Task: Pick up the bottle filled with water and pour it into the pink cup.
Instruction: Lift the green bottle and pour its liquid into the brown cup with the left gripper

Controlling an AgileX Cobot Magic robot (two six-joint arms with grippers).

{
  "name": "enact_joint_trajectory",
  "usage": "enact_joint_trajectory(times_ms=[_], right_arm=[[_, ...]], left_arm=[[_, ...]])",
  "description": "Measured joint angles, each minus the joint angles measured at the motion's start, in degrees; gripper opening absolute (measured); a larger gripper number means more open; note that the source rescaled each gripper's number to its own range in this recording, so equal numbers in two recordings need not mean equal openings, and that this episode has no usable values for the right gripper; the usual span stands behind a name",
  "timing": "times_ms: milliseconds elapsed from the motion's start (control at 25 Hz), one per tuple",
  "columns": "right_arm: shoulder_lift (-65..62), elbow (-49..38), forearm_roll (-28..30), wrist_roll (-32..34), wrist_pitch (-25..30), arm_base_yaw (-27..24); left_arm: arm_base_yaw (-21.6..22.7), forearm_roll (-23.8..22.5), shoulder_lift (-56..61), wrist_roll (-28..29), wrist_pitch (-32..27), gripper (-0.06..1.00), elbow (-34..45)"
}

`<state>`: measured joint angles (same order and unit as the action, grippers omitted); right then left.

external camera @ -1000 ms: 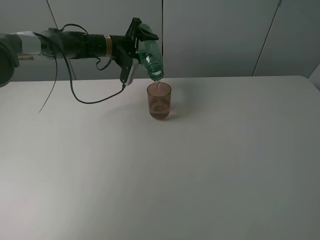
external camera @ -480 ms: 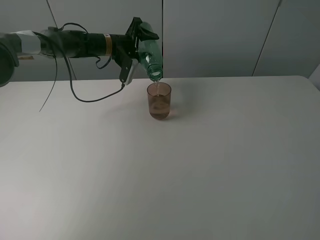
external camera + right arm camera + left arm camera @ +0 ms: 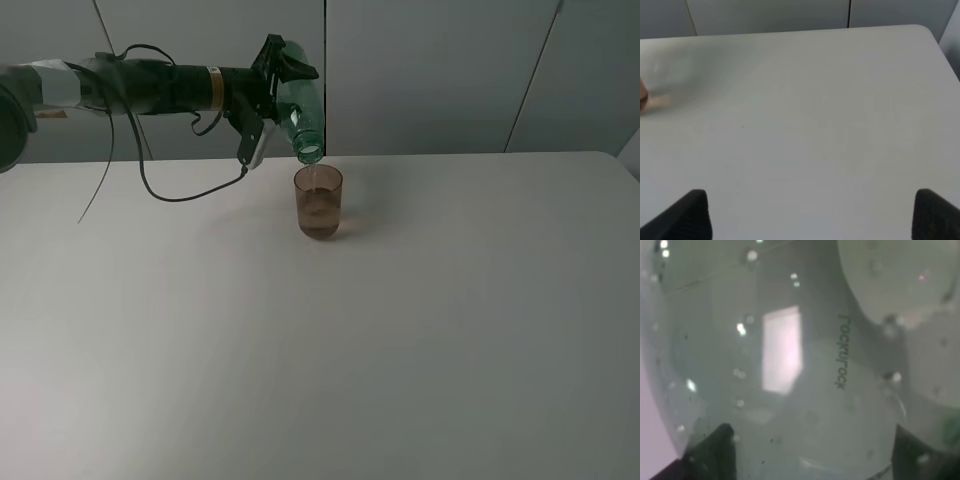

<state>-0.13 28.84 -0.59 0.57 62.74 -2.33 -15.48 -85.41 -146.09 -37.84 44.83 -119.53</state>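
Note:
My left gripper (image 3: pixel 283 82) is shut on the green transparent bottle (image 3: pixel 299 110) and holds it in the air, tilted with its open neck down. The bottle's mouth is just above the rim of the pink cup (image 3: pixel 319 203), which stands upright on the table and holds some water. A thin stream falls from the mouth into the cup. In the left wrist view the bottle's wet wall (image 3: pixel 805 370) fills the picture between my two dark fingertips (image 3: pixel 715 452). My right gripper (image 3: pixel 812 220) is open and empty above bare table; only an edge of the cup (image 3: pixel 642 99) shows there.
The white table (image 3: pixel 400 350) spreads wide in front and to the right of the cup. A black cable (image 3: pixel 175 200) hangs from the left arm down to the table left of the cup. Grey wall panels stand behind the table's far edge.
The bottle has tipped slightly steeper over the cup and the water in the cup has risen a little. The left arm has barely moved.

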Motion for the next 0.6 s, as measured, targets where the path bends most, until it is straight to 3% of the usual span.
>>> enact_joint_trajectory(times_ms=[600], right_arm=[[0.0,0.0,0.0,0.0,0.0,0.0]], left_arm=[[0.0,0.6,0.2,-3.0,0.8,0.01,0.0]])
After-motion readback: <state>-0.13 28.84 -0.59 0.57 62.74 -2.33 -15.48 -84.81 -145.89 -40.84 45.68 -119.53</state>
